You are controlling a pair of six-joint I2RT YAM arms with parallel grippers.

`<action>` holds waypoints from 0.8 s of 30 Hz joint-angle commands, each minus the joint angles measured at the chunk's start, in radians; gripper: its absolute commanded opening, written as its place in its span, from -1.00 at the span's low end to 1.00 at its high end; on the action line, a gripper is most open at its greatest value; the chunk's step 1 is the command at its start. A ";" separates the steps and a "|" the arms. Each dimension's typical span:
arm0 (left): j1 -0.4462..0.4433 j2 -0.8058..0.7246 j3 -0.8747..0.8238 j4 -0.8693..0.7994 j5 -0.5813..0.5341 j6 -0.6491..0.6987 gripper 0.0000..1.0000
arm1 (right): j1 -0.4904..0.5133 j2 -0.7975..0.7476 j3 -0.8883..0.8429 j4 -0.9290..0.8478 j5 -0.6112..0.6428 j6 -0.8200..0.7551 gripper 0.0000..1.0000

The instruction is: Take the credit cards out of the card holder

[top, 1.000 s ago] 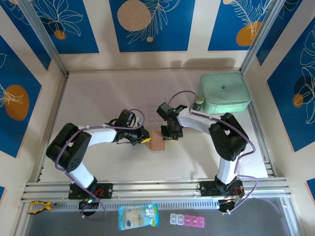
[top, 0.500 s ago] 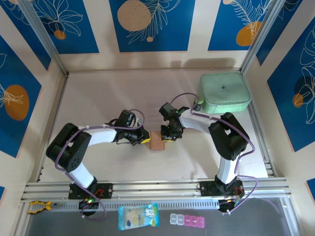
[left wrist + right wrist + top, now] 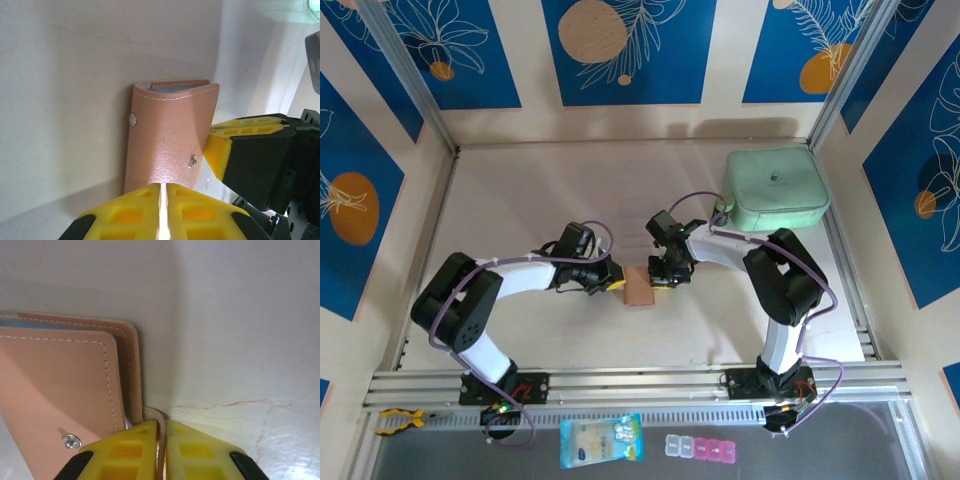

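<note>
Both arms reach inward over mid-tabletop, left gripper [image 3: 161, 188] empty beside the card holder and right gripper [image 3: 161, 425] pinching an edge of it.

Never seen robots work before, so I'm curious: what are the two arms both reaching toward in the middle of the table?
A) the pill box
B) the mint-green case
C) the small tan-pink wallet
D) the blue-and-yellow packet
C: the card holder sits between the left gripper and the right gripper, the right one closed on an edge of it.
</note>
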 commanded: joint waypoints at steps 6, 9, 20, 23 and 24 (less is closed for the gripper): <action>0.015 -0.066 -0.022 0.027 -0.016 0.006 -0.68 | -0.020 -0.117 -0.018 -0.053 0.012 -0.038 -0.83; 0.028 -0.091 -0.026 0.017 -0.027 0.017 -0.66 | -0.023 -0.147 -0.014 -0.075 0.014 -0.055 -0.83; 0.088 -0.152 -0.060 0.011 -0.011 0.025 -0.64 | 0.007 -0.196 0.049 -0.141 0.010 -0.109 -0.85; 0.096 -0.158 -0.059 0.002 -0.003 0.034 -0.63 | 0.021 -0.183 0.080 -0.157 0.001 -0.127 -0.85; 0.098 -0.159 -0.058 -0.001 -0.003 0.037 -0.63 | 0.027 -0.177 0.090 -0.164 0.000 -0.136 -0.85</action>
